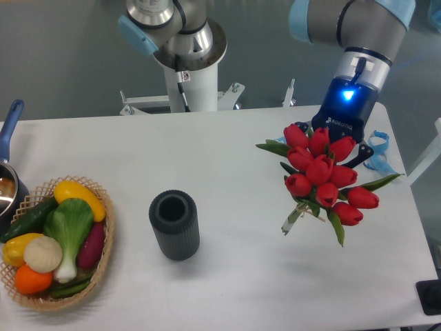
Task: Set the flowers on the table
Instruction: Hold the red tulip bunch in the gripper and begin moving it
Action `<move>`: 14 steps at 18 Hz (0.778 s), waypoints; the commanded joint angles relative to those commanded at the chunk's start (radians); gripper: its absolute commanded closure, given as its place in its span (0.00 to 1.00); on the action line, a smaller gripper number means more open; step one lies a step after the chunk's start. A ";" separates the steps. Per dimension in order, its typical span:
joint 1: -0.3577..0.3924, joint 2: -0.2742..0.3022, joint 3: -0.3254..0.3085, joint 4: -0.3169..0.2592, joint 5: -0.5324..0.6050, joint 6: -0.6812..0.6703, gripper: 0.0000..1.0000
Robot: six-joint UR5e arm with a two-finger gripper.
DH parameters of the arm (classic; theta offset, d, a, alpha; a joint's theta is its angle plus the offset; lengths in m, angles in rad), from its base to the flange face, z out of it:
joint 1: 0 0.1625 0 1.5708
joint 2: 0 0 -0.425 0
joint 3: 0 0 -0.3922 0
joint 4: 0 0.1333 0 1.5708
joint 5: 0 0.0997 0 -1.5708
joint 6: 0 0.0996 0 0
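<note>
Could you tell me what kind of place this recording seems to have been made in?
Probably a robotics lab set up as a mock household scene. A robot arm with its gripper holds red flowers over a plain white table, a second arm's base is bolted behind it, and a wicker basket holds toy vegetables.

A silver-grey robot arm (358, 21) with pale blue joint caps reaches in from the top right; its black tool (337, 124) glows blue and carries small white lettering.

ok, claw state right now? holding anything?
Claw: fingertips hidden behind the flowers; the bunch appears lifted above the table, so it looks shut on the flowers.
</note>
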 joint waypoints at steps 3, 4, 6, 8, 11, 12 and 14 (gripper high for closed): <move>-0.002 0.009 -0.012 0.000 0.023 0.005 0.77; -0.002 0.011 -0.008 -0.002 0.034 0.002 0.77; -0.002 0.017 -0.018 -0.002 0.064 0.003 0.78; -0.003 0.031 -0.020 -0.003 0.109 0.003 0.78; -0.011 0.040 -0.015 -0.006 0.211 0.003 0.77; -0.015 0.041 -0.018 -0.006 0.239 0.003 0.78; -0.038 0.041 -0.009 -0.008 0.306 0.002 0.78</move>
